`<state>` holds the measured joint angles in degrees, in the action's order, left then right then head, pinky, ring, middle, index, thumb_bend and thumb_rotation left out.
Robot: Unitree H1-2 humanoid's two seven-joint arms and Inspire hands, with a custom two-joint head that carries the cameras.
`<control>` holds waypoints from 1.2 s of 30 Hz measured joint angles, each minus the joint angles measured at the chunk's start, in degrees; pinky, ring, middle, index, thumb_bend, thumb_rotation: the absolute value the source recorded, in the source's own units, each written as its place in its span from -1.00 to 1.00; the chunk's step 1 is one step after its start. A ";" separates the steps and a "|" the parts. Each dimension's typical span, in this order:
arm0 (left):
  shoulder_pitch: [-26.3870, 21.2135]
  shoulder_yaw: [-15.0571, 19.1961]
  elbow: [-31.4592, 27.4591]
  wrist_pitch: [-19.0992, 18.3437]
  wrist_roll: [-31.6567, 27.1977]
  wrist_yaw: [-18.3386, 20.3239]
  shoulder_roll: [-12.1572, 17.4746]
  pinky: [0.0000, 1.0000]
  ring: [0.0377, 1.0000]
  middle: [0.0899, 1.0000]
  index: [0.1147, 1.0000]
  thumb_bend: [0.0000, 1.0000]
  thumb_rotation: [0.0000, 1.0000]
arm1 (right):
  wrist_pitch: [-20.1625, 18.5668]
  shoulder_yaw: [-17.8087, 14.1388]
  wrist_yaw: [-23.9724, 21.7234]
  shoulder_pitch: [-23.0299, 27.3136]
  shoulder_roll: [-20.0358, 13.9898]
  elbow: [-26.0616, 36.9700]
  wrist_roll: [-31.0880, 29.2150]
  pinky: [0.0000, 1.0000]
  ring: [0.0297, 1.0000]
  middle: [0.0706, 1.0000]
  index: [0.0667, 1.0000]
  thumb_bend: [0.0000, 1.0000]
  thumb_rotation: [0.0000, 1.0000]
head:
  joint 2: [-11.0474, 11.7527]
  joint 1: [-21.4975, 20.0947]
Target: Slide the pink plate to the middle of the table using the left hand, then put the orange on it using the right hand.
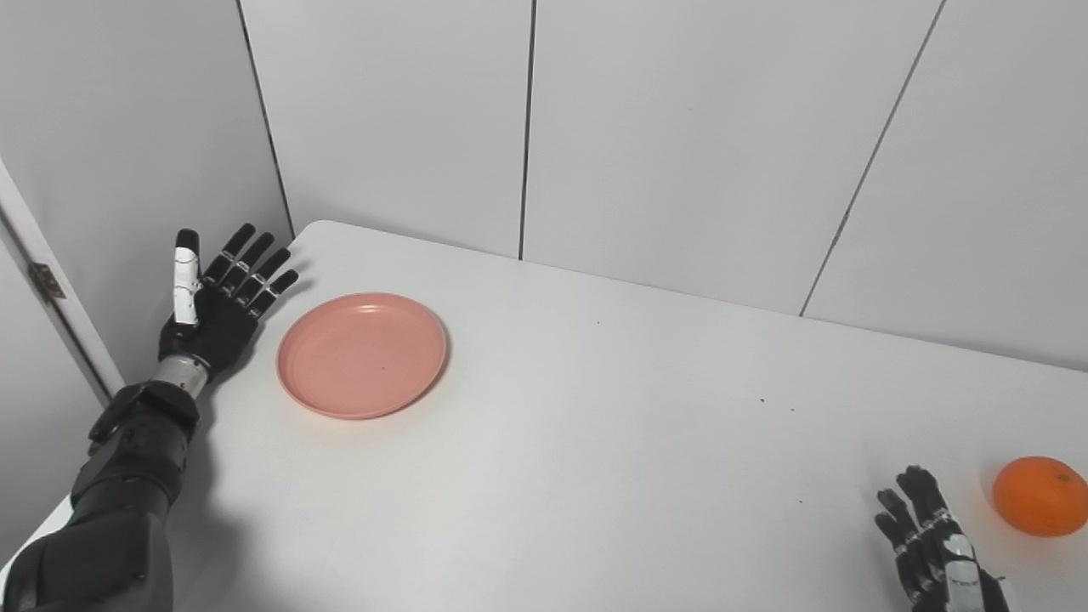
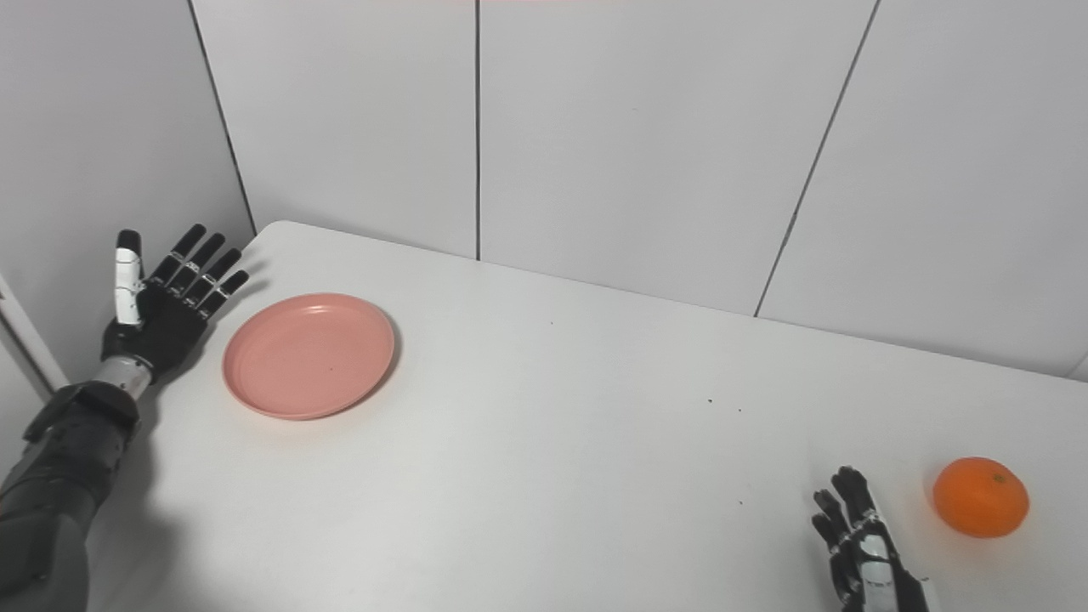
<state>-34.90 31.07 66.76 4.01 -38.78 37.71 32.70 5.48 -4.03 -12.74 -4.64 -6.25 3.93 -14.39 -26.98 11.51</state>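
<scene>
A pink plate (image 1: 362, 354) lies flat on the white table (image 1: 595, 442) near its far left corner. My left hand (image 1: 218, 297) is open, fingers spread and palm facing up, just left of the plate at the table's left edge and apart from it. An orange (image 1: 1040, 495) sits at the table's right side. My right hand (image 1: 931, 540) is open and empty at the bottom right, a little left of the orange and apart from it.
White wall panels (image 1: 680, 127) stand close behind the table. The table's left edge and rounded far corner (image 1: 316, 228) lie beside my left hand. A few dark specks (image 1: 762, 400) mark the tabletop.
</scene>
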 measured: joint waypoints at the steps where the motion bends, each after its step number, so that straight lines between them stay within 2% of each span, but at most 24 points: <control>1: 0.01 -0.28 0.00 0.49 0.25 -0.05 -0.01 0.37 0.51 0.56 0.67 0.83 0.36 | 0.00 0.00 0.00 0.00 0.00 0.00 0.00 0.92 0.88 0.92 0.86 0.56 0.83 | 0.00 0.00; 4: 0.05 -0.63 -0.15 0.99 0.57 -0.32 -0.10 0.38 0.51 0.49 0.62 0.86 0.33 | 0.00 0.00 0.00 -0.01 0.00 0.03 0.00 0.90 0.86 0.91 0.85 0.56 0.83 | -0.18 -0.09; 7: 0.25 -0.80 -0.91 0.67 0.67 -0.49 -0.29 0.35 0.53 0.53 0.63 0.84 0.35 | 0.00 0.00 0.01 -0.04 -0.01 0.06 0.00 0.90 0.87 0.91 0.85 0.57 0.83 | -0.26 -0.17; 11: 2.26 -1.37 -5.82 -0.49 0.69 -0.42 -1.89 0.39 0.60 0.57 0.65 0.82 0.38 | -0.01 0.00 0.04 -0.13 -0.01 0.15 0.10 0.92 0.88 0.92 0.86 0.58 0.82 | -0.26 -0.35; 13: 2.77 -1.58 -7.23 -0.98 0.70 -0.40 -2.50 0.35 0.53 0.53 0.55 0.83 0.38 | -0.01 0.01 0.04 -0.13 0.00 0.17 0.10 0.92 0.88 0.92 0.86 0.57 0.83 | -0.26 -0.44; 20: 5.11 -1.80 -13.50 -3.54 0.77 -1.15 -4.30 0.40 0.65 0.71 0.62 0.87 0.30 | -0.01 0.03 0.05 -0.20 0.02 0.32 0.16 0.91 0.87 0.91 0.86 0.55 0.83 | -0.44 -0.53; 22: 5.92 -1.86 -15.68 -4.42 0.76 -1.60 -5.07 0.47 0.71 0.79 0.67 0.85 0.32 | -0.01 0.04 0.11 -0.20 0.03 0.36 0.16 0.90 0.86 0.90 0.85 0.55 0.82 | -0.53 -0.61; 25: 7.38 -1.93 -19.68 -6.06 0.67 -2.84 -6.50 0.63 0.79 0.87 0.65 0.82 0.34 | -0.01 0.04 0.15 -0.25 0.03 0.42 0.20 0.89 0.86 0.90 0.84 0.56 0.82 | -0.53 -0.62; 26: 7.74 -1.98 -20.66 -6.59 0.63 -3.18 -6.88 0.73 0.85 0.92 0.69 0.78 0.37 | -0.01 0.04 0.16 -0.24 0.03 0.43 0.20 0.89 0.86 0.90 0.84 0.56 0.82 | -0.61 -0.70; 29: 9.14 -2.41 -24.30 -7.82 0.67 -4.61 -8.11 0.79 0.90 0.97 0.79 0.77 0.40 | -0.01 0.04 0.16 -0.24 0.03 0.42 0.27 0.89 0.85 0.90 0.84 0.55 0.83 | -0.62 -0.70; 31: 10.07 -3.03 -26.46 -8.13 0.92 -5.08 -8.65 0.80 0.90 0.89 0.86 0.75 0.45 | -0.02 0.08 0.19 -0.23 0.05 0.44 0.37 0.89 0.85 0.90 0.84 0.55 0.83 | -0.62 -0.70; 36: 10.76 -3.44 -28.08 -8.77 1.10 -5.99 -9.45 0.80 0.89 0.91 0.88 0.70 0.54 | -0.02 0.11 0.28 -0.23 0.08 0.47 0.63 0.90 0.86 0.91 0.85 0.54 0.83 | -0.79 -0.79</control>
<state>-24.15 27.62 38.68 -4.76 -37.68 31.72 23.25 5.46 -3.92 -12.47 -4.87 -6.17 4.40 -13.76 -27.77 10.72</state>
